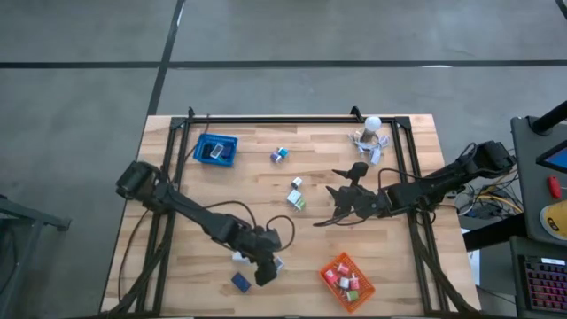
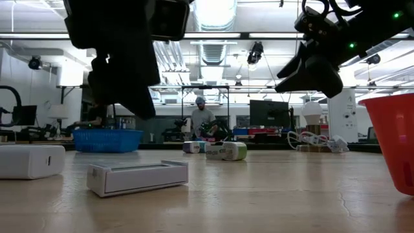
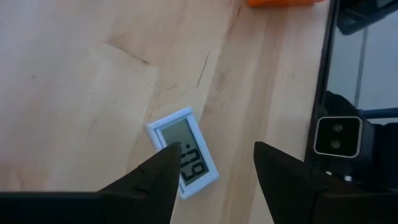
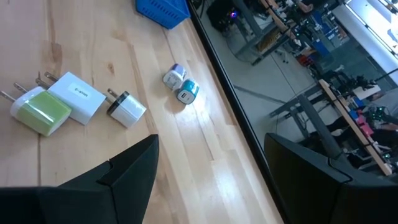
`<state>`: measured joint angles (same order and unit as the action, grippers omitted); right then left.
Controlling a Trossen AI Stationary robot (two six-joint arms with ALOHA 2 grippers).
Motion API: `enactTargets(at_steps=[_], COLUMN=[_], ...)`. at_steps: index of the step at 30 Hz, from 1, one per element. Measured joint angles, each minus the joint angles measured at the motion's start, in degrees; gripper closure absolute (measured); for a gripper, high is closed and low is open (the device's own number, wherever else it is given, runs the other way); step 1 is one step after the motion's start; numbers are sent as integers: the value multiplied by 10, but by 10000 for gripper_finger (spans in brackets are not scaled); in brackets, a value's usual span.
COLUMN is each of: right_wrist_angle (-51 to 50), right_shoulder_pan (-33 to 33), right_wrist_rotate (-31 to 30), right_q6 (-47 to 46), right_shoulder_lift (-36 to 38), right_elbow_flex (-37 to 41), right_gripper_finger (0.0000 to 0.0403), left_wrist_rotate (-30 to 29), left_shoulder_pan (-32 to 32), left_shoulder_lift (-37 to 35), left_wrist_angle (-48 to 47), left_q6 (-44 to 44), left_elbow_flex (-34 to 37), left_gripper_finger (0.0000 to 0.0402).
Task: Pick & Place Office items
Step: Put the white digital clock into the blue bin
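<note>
**Left gripper poised over a small white display near the table's front edge**

From above, the left gripper (image 1: 266,270) hung over the front of the wooden table (image 1: 221,190), with a white box (image 1: 240,258) at its side and a dark blue block (image 1: 240,282) just beside it. The right gripper (image 1: 341,208) hovered mid-table, near a cluster of chargers (image 1: 296,197). A blue basket (image 1: 215,150) sat at the back left; an orange basket (image 1: 347,282) with small items stood at the front right.

At table level, a flat white box (image 2: 138,177) lay in front and a second white block (image 2: 31,160) at the left; both grippers hung clear of the wood.

The left wrist camera showed the fingers (image 3: 149,186) parted and empty, one tip over the corner of a small white display (image 3: 184,152) lying flat; whether it touched is hard to tell.

The right wrist camera showed wide-spread, empty fingers (image 4: 121,171) above a green-faced plug (image 4: 37,111), a white charger (image 4: 78,96), a small black-and-white plug (image 4: 126,109) and two little chargers (image 4: 181,84) near the table's rail.
</note>
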<state>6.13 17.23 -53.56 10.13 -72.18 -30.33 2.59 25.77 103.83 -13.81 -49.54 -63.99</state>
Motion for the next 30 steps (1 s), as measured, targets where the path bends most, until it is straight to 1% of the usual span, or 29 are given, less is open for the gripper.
enactTargets(at_steps=[5, 10, 17, 20, 26, 30], right_wrist_angle=[-12, -15, -17, -17, -17, -17], right_shoulder_pan=[0, 0, 0, 0, 0, 0], right_wrist_rotate=[0, 0, 0, 0, 0, 0], right_q6=[-10, -12, -12, -11, -9, -8], right_shoulder_lift=[0, 0, 0, 0, 0, 0], right_elbow_flex=[0, 0, 0, 0, 0, 0], right_gripper_finger=[117, 117, 117, 117, 117, 117], left_wrist_rotate=[0, -32, -36, -38, -53, -58], left_shoulder_pan=[1, 1, -1, -1, -1, -1], left_shoulder_lift=[25, 26, 26, 26, 26, 27], left_wrist_angle=[-35, -50, -48, -45, -42, -42], left_q6=[0, -2, -13, -26, -72, -84], left_elbow_flex=[-29, -31, -31, -31, -31, -31], left_gripper_finger=[192, 192, 189, 169, 113, 96])
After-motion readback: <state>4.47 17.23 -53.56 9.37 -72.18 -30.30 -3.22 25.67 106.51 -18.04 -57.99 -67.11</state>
